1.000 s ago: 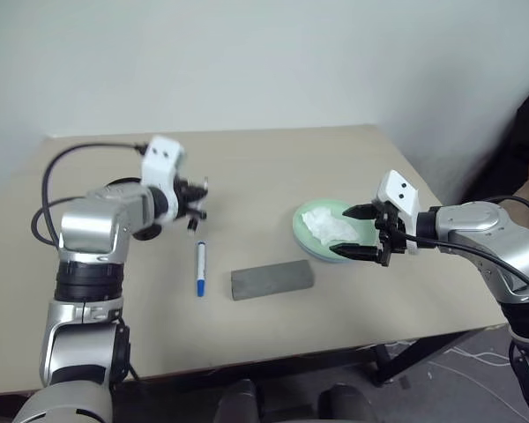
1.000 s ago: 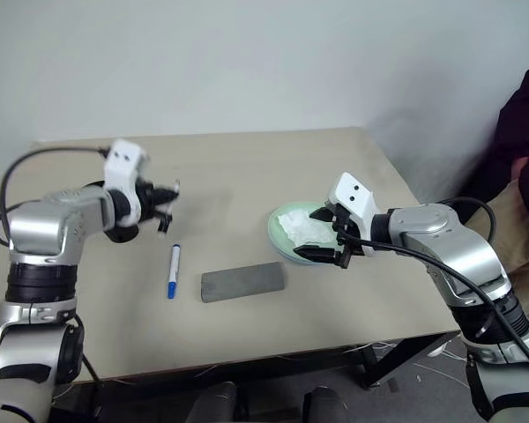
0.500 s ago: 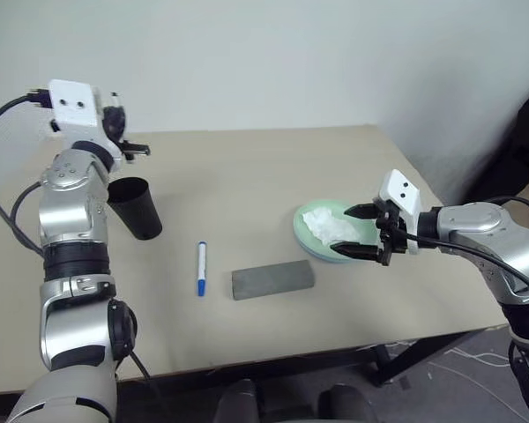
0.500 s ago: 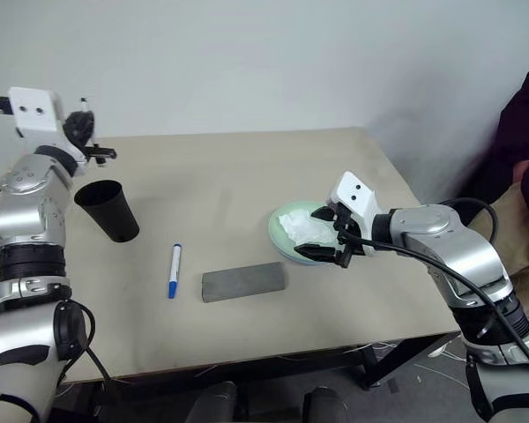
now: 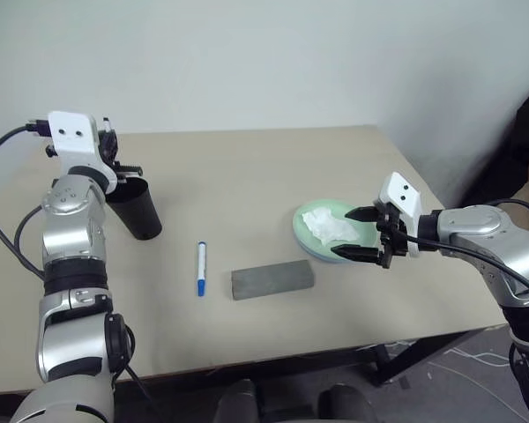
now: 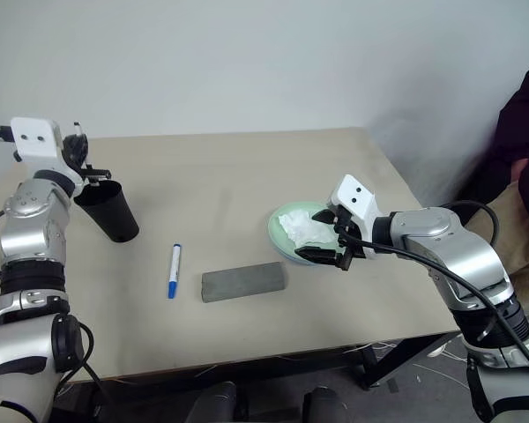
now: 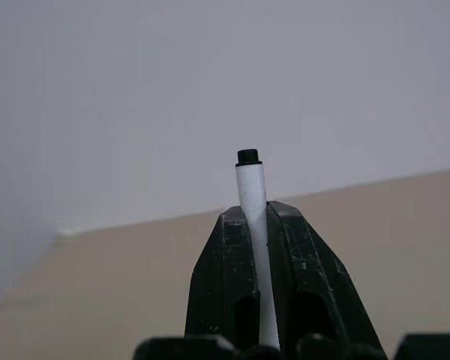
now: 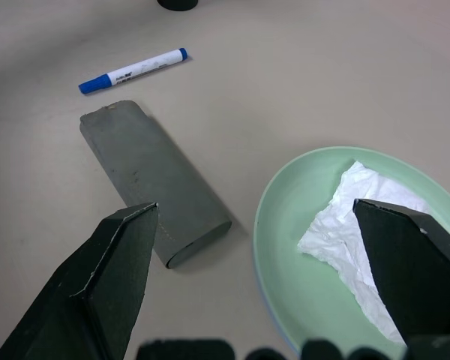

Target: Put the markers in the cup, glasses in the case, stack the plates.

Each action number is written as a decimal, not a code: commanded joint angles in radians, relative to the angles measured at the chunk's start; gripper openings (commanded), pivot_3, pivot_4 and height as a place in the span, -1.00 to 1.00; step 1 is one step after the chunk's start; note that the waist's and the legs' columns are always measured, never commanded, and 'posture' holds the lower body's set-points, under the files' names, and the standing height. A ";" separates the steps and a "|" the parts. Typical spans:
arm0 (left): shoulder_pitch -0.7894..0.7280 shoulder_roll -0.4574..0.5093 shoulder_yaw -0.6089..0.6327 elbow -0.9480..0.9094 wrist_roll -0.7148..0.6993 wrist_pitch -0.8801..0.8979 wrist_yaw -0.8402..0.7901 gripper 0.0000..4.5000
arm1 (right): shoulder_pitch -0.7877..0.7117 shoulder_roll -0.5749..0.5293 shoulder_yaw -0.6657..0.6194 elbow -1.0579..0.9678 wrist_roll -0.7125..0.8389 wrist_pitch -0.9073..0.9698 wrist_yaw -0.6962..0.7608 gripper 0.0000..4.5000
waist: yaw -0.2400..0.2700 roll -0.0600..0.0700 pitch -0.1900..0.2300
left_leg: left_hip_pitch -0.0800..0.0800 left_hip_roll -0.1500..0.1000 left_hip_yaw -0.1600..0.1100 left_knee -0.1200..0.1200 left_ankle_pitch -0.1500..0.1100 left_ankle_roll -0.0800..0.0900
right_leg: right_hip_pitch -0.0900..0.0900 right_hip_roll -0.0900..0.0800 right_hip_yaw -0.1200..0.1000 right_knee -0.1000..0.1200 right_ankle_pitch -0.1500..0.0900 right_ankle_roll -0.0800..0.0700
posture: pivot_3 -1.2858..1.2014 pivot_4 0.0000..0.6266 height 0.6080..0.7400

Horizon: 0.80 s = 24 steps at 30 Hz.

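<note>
My left gripper (image 5: 130, 169) is shut on the white marker with the black tip (image 7: 249, 187), which sticks upright above the fingers, right at the rim of the black cup (image 5: 137, 211). The blue-capped marker (image 5: 201, 269) lies on the table beside the closed grey case (image 5: 271, 279). The mint green plate (image 5: 310, 236) rests on a light blue one whose rim (image 8: 268, 315) peeks out beneath; a crumpled white tissue (image 5: 328, 225) lies on it. My right gripper (image 5: 342, 233) hovers open over that plate's near side. The glasses are out of view.
The beige table (image 5: 247, 176) ends in a front edge close below the case and a right edge just past the plates. A person in dark clothing (image 6: 525, 132) sits at the far right. A light wall stands behind the table.
My left arm swung out to the left with the black-tipped marker, uncovering the cup, rose, then dropped a little to the cup's rim. The right gripper stayed still.
</note>
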 commanded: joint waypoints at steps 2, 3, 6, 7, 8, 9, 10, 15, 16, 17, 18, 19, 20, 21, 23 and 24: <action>0.005 0.000 -0.010 -0.029 0.004 -0.042 -0.017 -0.99 | -0.025 -0.003 -0.039 -0.026 0.011 -0.004 -0.003 1.00 | 0.000 -0.001 0.000 | 0.000 0.000 0.000 0.000 0.000 0.000 | 0.000 0.000 0.000 0.000 0.000 0.000 | 0.03 -1.00 1.00; 0.010 -0.001 -0.009 -0.024 0.003 -0.049 -0.018 -0.99 | -0.024 -0.003 -0.040 -0.027 0.012 -0.002 -0.003 1.00 | 0.000 -0.001 0.000 | 0.000 0.000 0.000 0.000 0.000 0.000 | 0.000 0.000 0.000 0.000 0.000 0.000 | 0.03 -1.00 1.00; 0.018 -0.004 -0.006 -0.017 0.002 -0.061 -0.019 -0.99 | -0.020 -0.005 -0.043 -0.032 0.014 0.000 -0.004 1.00 | 0.000 -0.001 0.000 | 0.000 0.000 0.000 0.000 0.000 0.000 | 0.000 0.000 0.000 0.000 0.000 0.000 | 0.03 -1.00 1.00; 0.023 -0.003 -0.011 -0.014 0.006 -0.068 -0.024 -0.99 | -0.019 -0.005 -0.043 -0.033 0.015 0.001 -0.004 1.00 | 0.000 -0.001 0.000 | 0.000 0.000 0.000 0.000 0.000 0.000 | 0.000 0.000 0.000 0.000 0.000 0.000 | 0.03 -1.00 1.00; 0.026 -0.002 -0.013 -0.012 0.008 -0.073 -0.028 -0.99 | -0.019 -0.005 -0.043 -0.033 0.014 0.001 -0.004 1.00 | 0.000 -0.001 0.000 | 0.000 0.000 0.000 0.000 0.000 0.000 | 0.000 0.000 0.000 0.000 0.000 0.000 | 0.03 -1.00 1.00; 0.029 -0.003 -0.014 -0.013 0.007 -0.074 -0.030 -0.99 | -0.019 -0.005 -0.043 -0.033 0.014 0.001 -0.005 1.00 | 0.000 -0.001 0.000 | 0.000 0.000 0.000 0.000 0.000 0.000 | 0.000 0.000 0.000 0.000 0.000 0.000 | 0.03 -1.00 1.00; 0.032 -0.003 -0.014 -0.013 0.006 -0.073 -0.030 -0.99 | -0.020 -0.004 -0.043 -0.033 0.014 0.002 -0.006 1.00 | 0.000 -0.001 0.000 | 0.000 0.000 0.000 0.000 0.000 0.000 | 0.000 0.000 0.000 0.000 0.000 0.000 | 0.03 -1.00 1.00; 0.050 0.010 -0.018 -0.016 0.019 -0.073 -0.030 -0.99 | -0.022 -0.003 -0.044 -0.034 0.013 -0.002 -0.006 1.00 | 0.000 -0.001 0.000 | 0.000 0.000 0.000 0.000 0.000 0.000 | 0.000 0.000 0.000 0.000 0.000 0.000 | 0.03 -1.00 1.00; 0.053 0.014 -0.014 -0.015 0.017 -0.070 -0.031 -0.87 | -0.022 -0.003 -0.045 -0.034 0.013 -0.002 -0.007 1.00 | 0.000 -0.001 0.000 | 0.000 0.000 0.000 0.000 0.000 0.000 | 0.000 0.000 0.000 0.000 0.000 0.000 | 0.03 -1.00 1.00; 0.056 0.017 -0.012 -0.016 0.014 -0.066 -0.036 -0.75 | -0.022 -0.003 -0.046 -0.034 0.014 -0.002 -0.007 1.00 | 0.000 -0.001 0.000 | 0.000 0.000 0.000 0.000 0.000 0.000 | 0.000 0.000 0.000 0.000 0.000 0.000 | 0.03 -1.00 1.00; 0.058 0.020 -0.012 -0.021 0.013 -0.061 -0.037 -0.68 | -0.022 -0.004 -0.047 -0.033 0.014 -0.003 -0.006 1.00 | 0.000 -0.001 0.000 | 0.000 0.000 0.000 0.000 0.000 0.000 | -0.001 0.000 0.000 0.000 0.000 0.000 | 0.03 -1.00 1.00; 0.060 0.022 -0.012 -0.025 0.014 -0.058 -0.038 -0.51 | -0.021 -0.005 -0.048 -0.033 0.013 -0.003 -0.006 1.00 | 0.000 -0.001 0.000 | 0.000 0.000 0.000 0.000 0.000 0.000 | -0.001 0.000 0.000 0.000 0.000 -0.001 | 0.03 -1.00 1.00; 0.059 0.024 -0.014 -0.027 0.016 -0.056 -0.035 -0.38 | -0.023 -0.005 -0.047 -0.030 0.012 -0.004 -0.005 1.00 | 0.000 -0.001 0.000 | 0.000 0.000 0.000 -0.001 0.000 0.000 | -0.001 0.000 0.000 0.000 0.000 -0.001 | 0.03 -1.00 1.00; 0.055 0.026 -0.015 -0.030 0.018 -0.052 -0.033 -0.21 | -0.025 -0.005 -0.048 -0.027 0.012 -0.004 -0.004 1.00 | 0.000 -0.001 0.000 | 0.000 0.000 0.000 -0.001 0.000 0.000 | -0.001 0.000 0.000 0.000 0.000 -0.001 | 0.03 -1.00 1.00; 0.047 0.029 -0.018 -0.043 0.011 -0.042 -0.045 -0.08 | -0.030 -0.003 -0.048 -0.020 0.008 -0.007 -0.006 1.00 | 0.000 -0.002 0.000 | 0.000 0.000 0.000 0.000 0.000 0.000 | -0.001 0.000 0.000 0.000 0.000 -0.001 | 0.03 -1.00 1.00; 0.045 0.031 -0.019 -0.054 0.011 -0.036 -0.046 -0.08 | -0.030 -0.002 -0.050 -0.019 0.008 -0.006 -0.007 1.00 | 0.000 -0.002 0.000 | 0.000 0.000 0.000 0.000 0.000 0.000 | -0.001 0.000 0.000 0.000 0.000 -0.001 | 0.03 -1.00 1.00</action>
